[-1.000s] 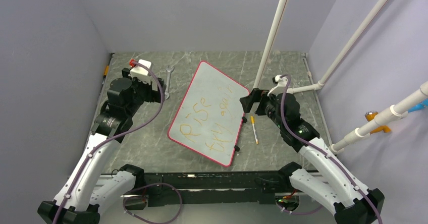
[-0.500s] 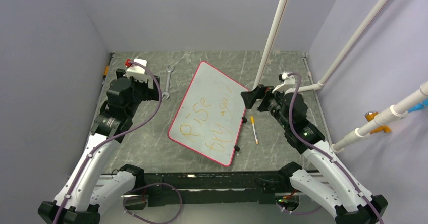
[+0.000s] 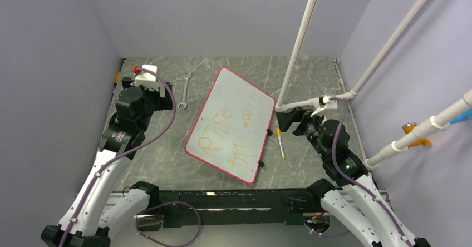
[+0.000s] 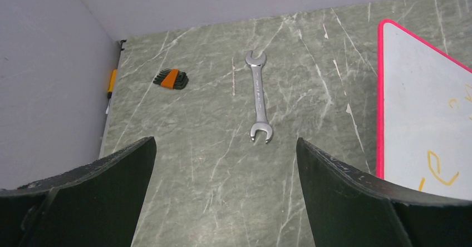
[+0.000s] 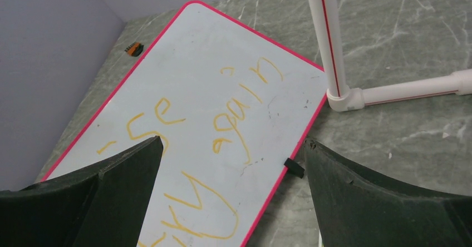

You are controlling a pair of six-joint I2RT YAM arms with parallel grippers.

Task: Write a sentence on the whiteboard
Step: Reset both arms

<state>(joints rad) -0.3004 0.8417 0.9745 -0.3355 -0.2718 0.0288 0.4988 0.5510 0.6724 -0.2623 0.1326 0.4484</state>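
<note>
Right gripper (image 3: pixel 283 120) hung wide and empty just beside the whiteboard's (image 3: pixel 222 99) far-right corner; left gripper (image 3: pixel 165 99), equally wide, stood farther off. Board lay between both arms, long axis slanting near-left to far-right, the sentence (image 3: pixel 234 133) seemingly finished; marker pen (image 3: pixel 280 142) lay nearer the right arm.

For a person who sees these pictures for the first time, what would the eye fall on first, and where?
The large pale whiteboard with a thin pink-red rim lies askew in the middle of the grey marbled table, bearing an orange handwritten sentence. A slim yellow-and-white marker pen lies just beside its right edge, and a silver open-ended wrench lies left of it.
</note>
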